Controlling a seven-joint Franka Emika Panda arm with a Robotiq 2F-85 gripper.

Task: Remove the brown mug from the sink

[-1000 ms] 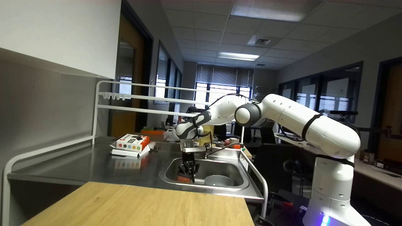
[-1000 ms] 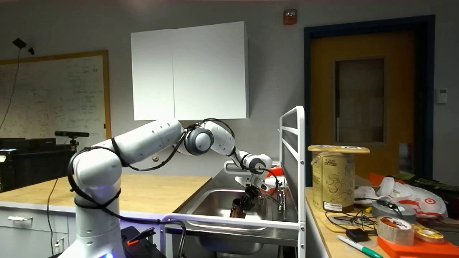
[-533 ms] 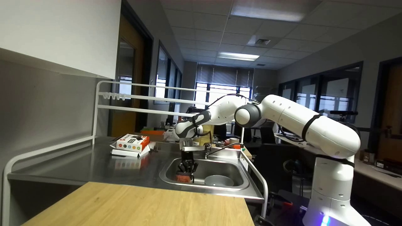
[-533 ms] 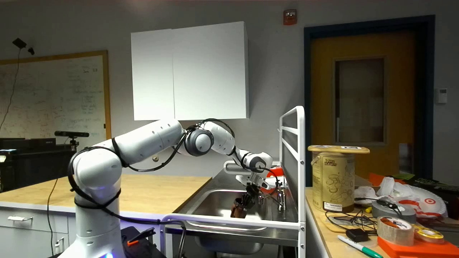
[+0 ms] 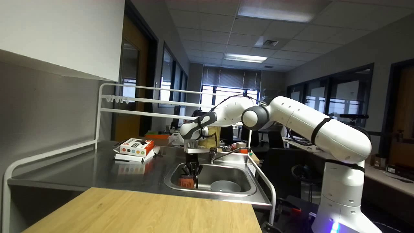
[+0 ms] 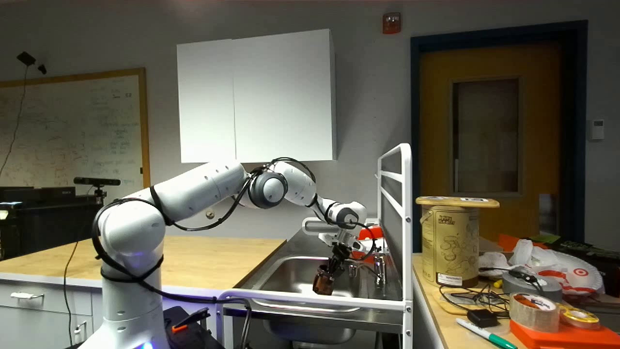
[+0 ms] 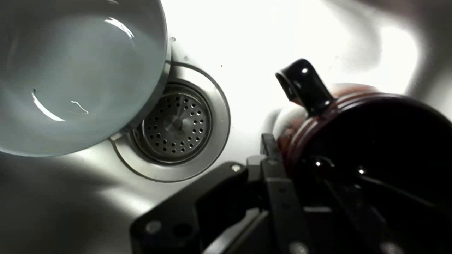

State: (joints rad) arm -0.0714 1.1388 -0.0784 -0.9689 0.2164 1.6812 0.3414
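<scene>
The brown mug [image 5: 186,182] is in the left part of the steel sink [image 5: 223,171] in an exterior view. It also shows, tilted, in an exterior view [image 6: 322,282]. In the wrist view the mug [image 7: 374,141] fills the right side, its dark opening facing the camera and its handle pointing up-left. My gripper [image 5: 191,174] is shut on the mug's wall, with one finger outside it. The other finger seems to be inside the dark mug and is hard to make out. Whether the mug's base touches the sink floor I cannot tell.
A grey bowl [image 7: 81,77] sits in the sink beside the drain [image 7: 173,123]. The faucet [image 5: 212,155] stands behind the sink. A white rail [image 6: 310,298] runs along the counter edge. A red-and-white box [image 5: 136,147] lies on the steel countertop, with a wooden surface [image 5: 155,210] in front.
My gripper has risen slightly. The mug has moved with it, a little up and to the left in an exterior view, and is still tilted.
</scene>
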